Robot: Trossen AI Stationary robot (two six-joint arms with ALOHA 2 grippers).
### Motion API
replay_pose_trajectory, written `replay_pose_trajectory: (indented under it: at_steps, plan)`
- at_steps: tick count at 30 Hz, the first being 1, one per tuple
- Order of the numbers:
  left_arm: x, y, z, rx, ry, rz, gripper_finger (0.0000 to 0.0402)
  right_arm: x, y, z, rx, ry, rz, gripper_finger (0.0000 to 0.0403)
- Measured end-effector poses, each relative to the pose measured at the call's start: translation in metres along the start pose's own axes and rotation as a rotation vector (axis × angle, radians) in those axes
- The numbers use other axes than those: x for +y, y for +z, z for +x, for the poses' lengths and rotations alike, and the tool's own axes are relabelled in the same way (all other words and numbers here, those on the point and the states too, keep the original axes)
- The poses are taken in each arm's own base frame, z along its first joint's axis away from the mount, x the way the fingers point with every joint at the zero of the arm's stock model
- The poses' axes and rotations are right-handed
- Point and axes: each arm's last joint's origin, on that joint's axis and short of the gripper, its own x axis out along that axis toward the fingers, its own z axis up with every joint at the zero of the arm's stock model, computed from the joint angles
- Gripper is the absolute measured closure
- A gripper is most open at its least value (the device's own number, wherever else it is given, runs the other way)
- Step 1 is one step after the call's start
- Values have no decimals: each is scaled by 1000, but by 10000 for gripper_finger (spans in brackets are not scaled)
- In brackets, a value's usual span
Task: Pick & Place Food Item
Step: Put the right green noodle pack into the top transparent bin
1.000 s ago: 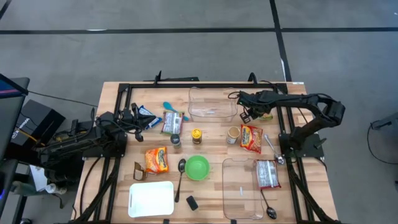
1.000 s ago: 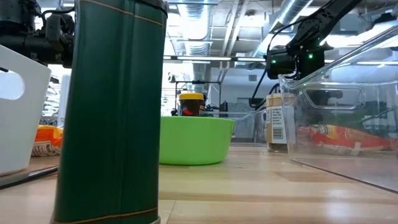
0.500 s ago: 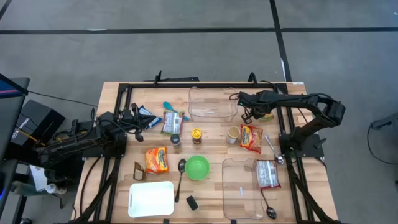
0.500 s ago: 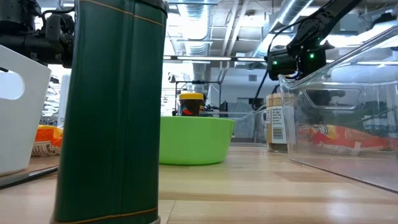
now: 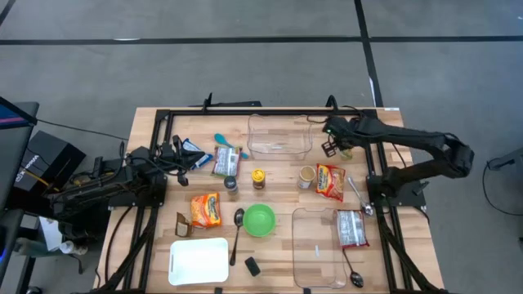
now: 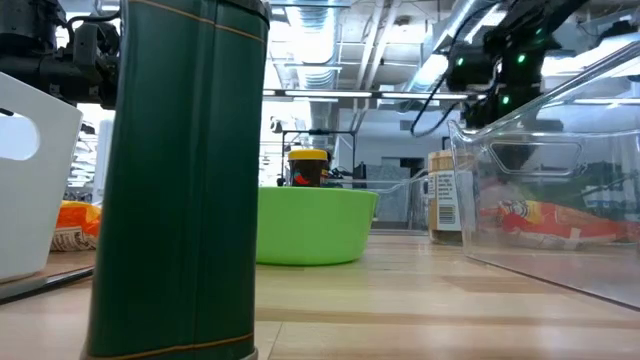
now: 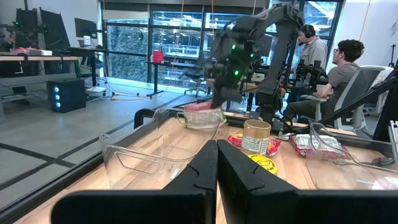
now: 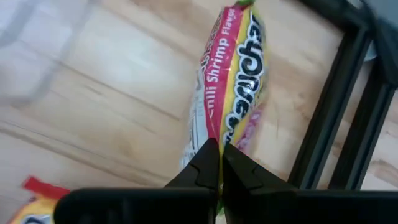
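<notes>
Right gripper [image 5: 333, 147] has lifted and swung back since a second ago, its arm now stretched out further to the right; fingers have clamped on a ramen pack [image 8: 229, 106], pinched edge-on and hanging above the wood at the table's far right, beside the black frame rail [image 8: 339, 99]. Pack reads "Chili Shrimp Flavor" in white on pink-red. In the left wrist view the pack [image 7: 202, 106] hangs pink under the right arm, over the far clear bin [image 5: 279, 136]. Left gripper [image 5: 176, 157] parked at the table's left edge, fingers [image 7: 199, 180] together, holding nothing. Nearby on the table: second ramen pack [image 5: 330, 180], labelled jar [image 5: 306, 175], yellow-lid jar [image 5: 258, 177], green bowl [image 5: 259, 219], near clear bin [image 5: 315, 245] with a snack bag [image 5: 352, 228]. Wood tabletop [image 5: 278, 175] with a black frame. Room: grey floor, glass walls, two seated people [image 7: 339, 68] at desks behind.
</notes>
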Motion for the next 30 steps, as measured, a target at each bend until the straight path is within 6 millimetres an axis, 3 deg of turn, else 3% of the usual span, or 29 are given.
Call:
replay_pose_trajectory:
  at_steps: [13,25,30]
  plan:
    - [0,0,0,0,0,0,401,-34,-14,-54,-246,154,156,403]
    - [0,0,0,0,0,0,401,-42,-17,-66,-323,211,194,403]
    - [0,0,0,0,0,0,401,-35,-6,-72,-405,354,225,403]
